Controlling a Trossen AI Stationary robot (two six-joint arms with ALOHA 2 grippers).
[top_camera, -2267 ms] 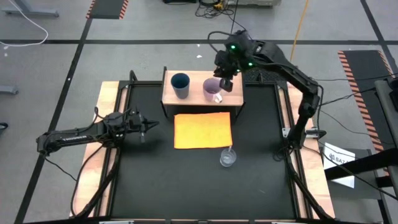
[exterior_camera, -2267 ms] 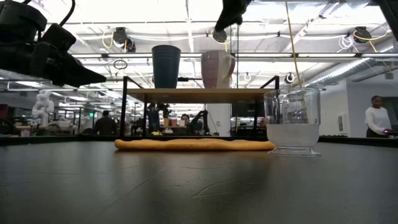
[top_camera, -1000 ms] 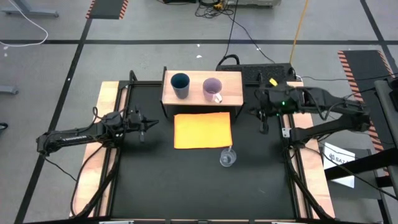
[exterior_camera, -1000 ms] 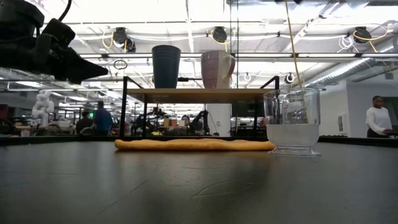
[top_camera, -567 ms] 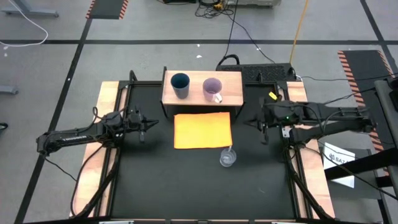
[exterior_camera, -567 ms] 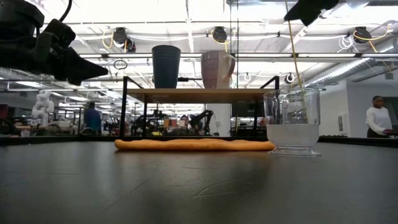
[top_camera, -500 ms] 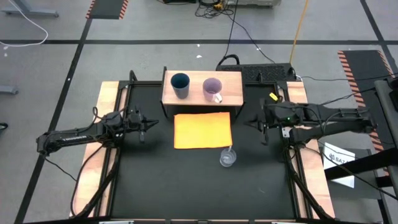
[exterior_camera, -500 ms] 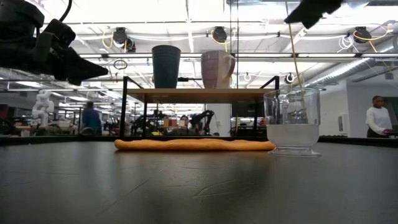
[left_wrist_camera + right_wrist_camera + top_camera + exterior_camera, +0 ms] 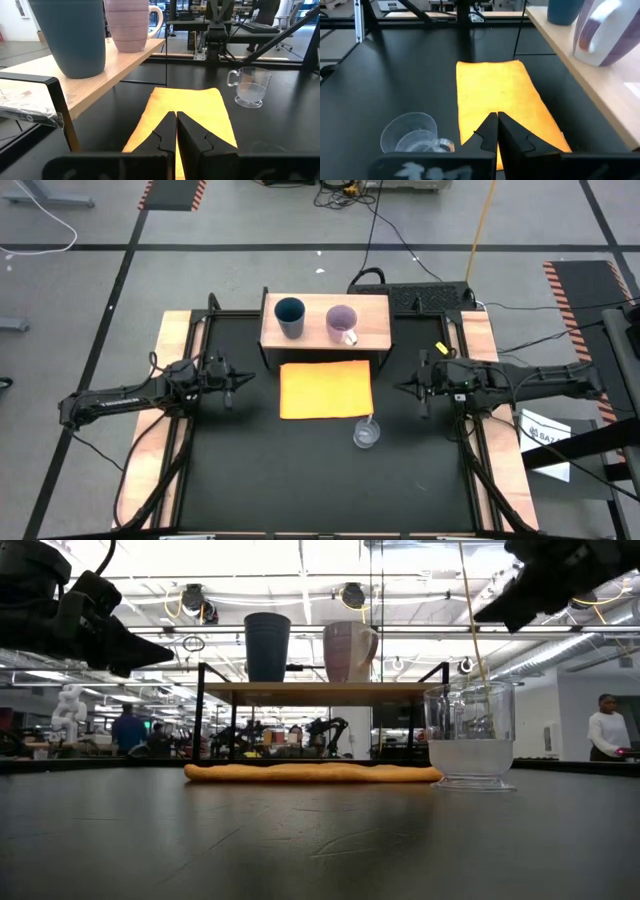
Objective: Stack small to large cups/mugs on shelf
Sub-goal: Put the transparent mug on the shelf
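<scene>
blue tumbler [image 9: 290, 316] + lilac mug [image 9: 342, 323] on shelf [image 9: 375, 330] | clear cup [image 9: 366, 433] left, near R claw [image 9: 421, 389] | both claws pressed together, empty

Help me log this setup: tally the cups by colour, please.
dark blue tumbler: 1
lilac mug: 1
clear cup: 1
Total: 3
</scene>
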